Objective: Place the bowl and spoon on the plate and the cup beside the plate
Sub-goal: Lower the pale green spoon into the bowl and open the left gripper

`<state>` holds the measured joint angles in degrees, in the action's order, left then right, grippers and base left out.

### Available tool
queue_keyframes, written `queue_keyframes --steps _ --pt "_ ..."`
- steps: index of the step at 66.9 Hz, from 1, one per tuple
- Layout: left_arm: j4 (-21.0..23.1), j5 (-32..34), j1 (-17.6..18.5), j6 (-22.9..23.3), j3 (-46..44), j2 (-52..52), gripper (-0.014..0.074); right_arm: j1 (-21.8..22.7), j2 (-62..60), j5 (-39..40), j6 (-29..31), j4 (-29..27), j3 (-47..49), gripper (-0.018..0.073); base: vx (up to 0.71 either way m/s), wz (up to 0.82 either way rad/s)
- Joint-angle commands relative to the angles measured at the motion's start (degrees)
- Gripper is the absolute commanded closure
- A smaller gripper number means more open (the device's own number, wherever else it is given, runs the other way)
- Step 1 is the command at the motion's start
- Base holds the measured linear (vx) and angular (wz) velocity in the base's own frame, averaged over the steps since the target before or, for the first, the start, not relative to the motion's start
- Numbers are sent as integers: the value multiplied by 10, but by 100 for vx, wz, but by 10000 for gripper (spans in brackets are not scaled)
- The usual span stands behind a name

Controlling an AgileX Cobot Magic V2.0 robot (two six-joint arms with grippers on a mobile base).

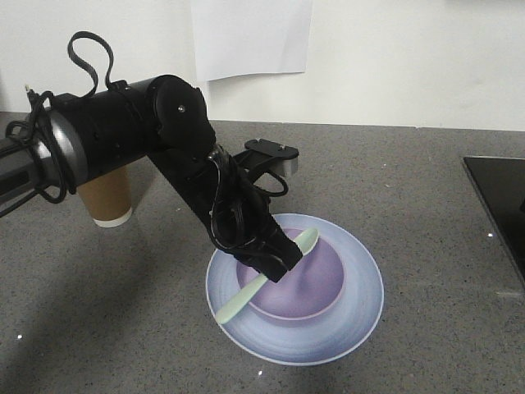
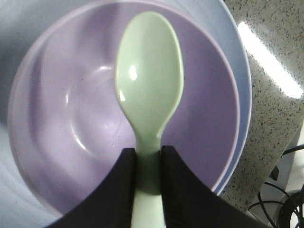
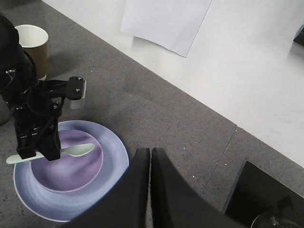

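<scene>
The lavender bowl (image 1: 316, 275) sits in the middle of the pale blue plate (image 1: 328, 336) on the grey counter. My left gripper (image 1: 279, 258) hangs over the bowl's near-left rim, shut on the handle of the mint-green spoon (image 1: 238, 304). The spoon head points over the bowl's inside. In the left wrist view the spoon (image 2: 149, 71) is pinched between both fingers above the bowl (image 2: 71, 118). The brown paper cup (image 1: 108, 197) stands upright left of the plate, partly behind the left arm. My right gripper (image 3: 150, 152) is shut on nothing, above the counter right of the plate (image 3: 114, 152).
A black panel (image 1: 500, 197) lies at the counter's right edge. A white wall with a paper sheet (image 1: 250, 37) runs along the back. The left arm's cables and camera bracket (image 1: 271, 152) hang over the plate's far-left side.
</scene>
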<state>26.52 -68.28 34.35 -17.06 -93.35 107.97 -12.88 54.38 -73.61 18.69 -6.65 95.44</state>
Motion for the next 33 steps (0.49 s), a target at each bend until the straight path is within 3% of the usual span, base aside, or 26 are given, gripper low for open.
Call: queue_keyframes --steps 1,15,33 --pt "21 11 3 4 -15 -30 586 2 -1 -1 -2 0 13 562 0 0" --pt "21 10 3 4 -15 -30 498 2 -1 0 -7 0 13 562 0 0" --pt "22 9 3 4 -15 -31 267 2 -1 0 -7 0 13 562 0 0"
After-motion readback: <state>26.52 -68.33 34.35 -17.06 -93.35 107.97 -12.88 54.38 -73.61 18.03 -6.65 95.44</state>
